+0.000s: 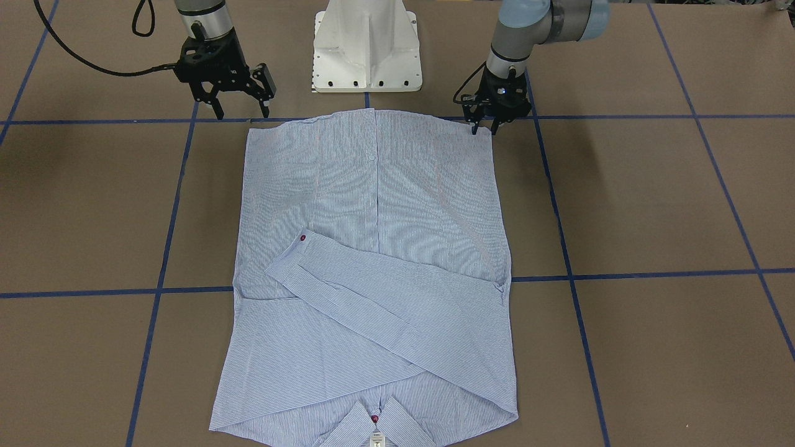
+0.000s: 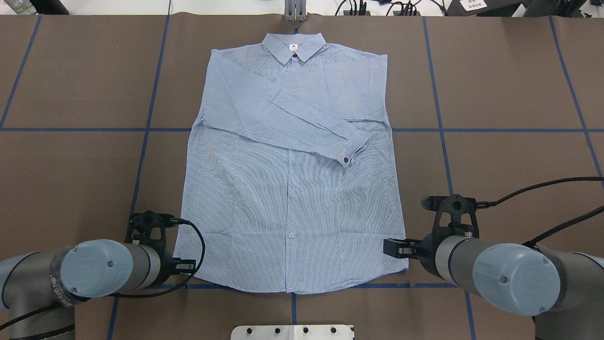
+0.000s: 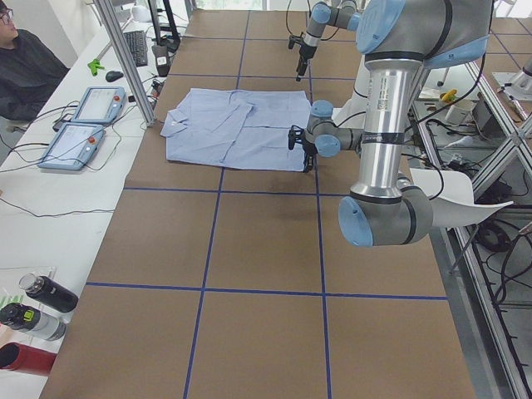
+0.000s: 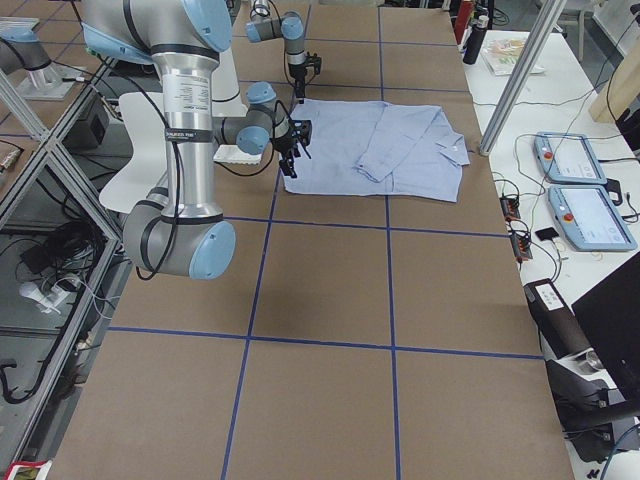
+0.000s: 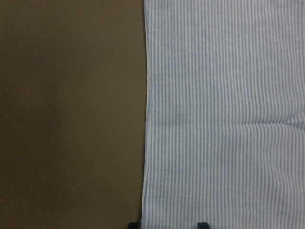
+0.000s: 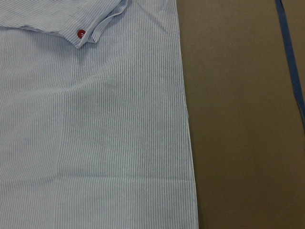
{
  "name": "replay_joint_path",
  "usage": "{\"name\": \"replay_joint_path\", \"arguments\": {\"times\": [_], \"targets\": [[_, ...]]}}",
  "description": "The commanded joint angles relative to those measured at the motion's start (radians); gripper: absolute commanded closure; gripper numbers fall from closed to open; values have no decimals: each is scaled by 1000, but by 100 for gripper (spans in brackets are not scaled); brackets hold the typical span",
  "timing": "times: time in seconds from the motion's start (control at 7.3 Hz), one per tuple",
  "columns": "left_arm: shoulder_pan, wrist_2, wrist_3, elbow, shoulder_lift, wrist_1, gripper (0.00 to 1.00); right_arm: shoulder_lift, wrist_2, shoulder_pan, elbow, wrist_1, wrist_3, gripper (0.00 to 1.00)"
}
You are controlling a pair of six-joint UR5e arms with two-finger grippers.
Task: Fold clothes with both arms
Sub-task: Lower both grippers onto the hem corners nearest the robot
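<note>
The light blue striped shirt (image 1: 372, 205) lies flat and buttoned on the brown table, collar (image 2: 293, 47) away from the robot, hem toward it. One sleeve is folded diagonally across the chest and ends in a cuff with a red button (image 2: 347, 160). My left gripper (image 1: 486, 129) is low at the hem corner on its side. In the left wrist view its fingertips (image 5: 202, 224) stand apart over the shirt's edge (image 5: 145, 119), holding nothing. My right gripper (image 1: 241, 113) is wide open and empty, above the table just outside the other hem corner. The right wrist view shows the shirt's side edge (image 6: 188, 119).
The white pedestal base (image 1: 366, 49) stands just behind the hem. Blue tape lines (image 1: 621, 273) cross the brown table. In the exterior left view an operator (image 3: 25, 58), teach pendants (image 3: 75, 141) and bottles (image 3: 41, 291) are beyond the table's far side.
</note>
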Motion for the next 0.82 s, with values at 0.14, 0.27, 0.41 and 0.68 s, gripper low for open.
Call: {"name": "replay_joint_path", "arguments": {"times": [0.14,0.27,0.41,0.68], "targets": [[0,-1,-1,1,-10,0,96,-2,0,0,0,0,0,0],[-2,-1,-3,-4,-11,0,100,-2,0,0,0,0,0,0],[-5,-1,-4,-7,-10,0,100,-3,0,0,-2,0,0,0],[-8,-1,-7,-19,-10,0,100,-8,1,-11,-5,2,8,0]]}}
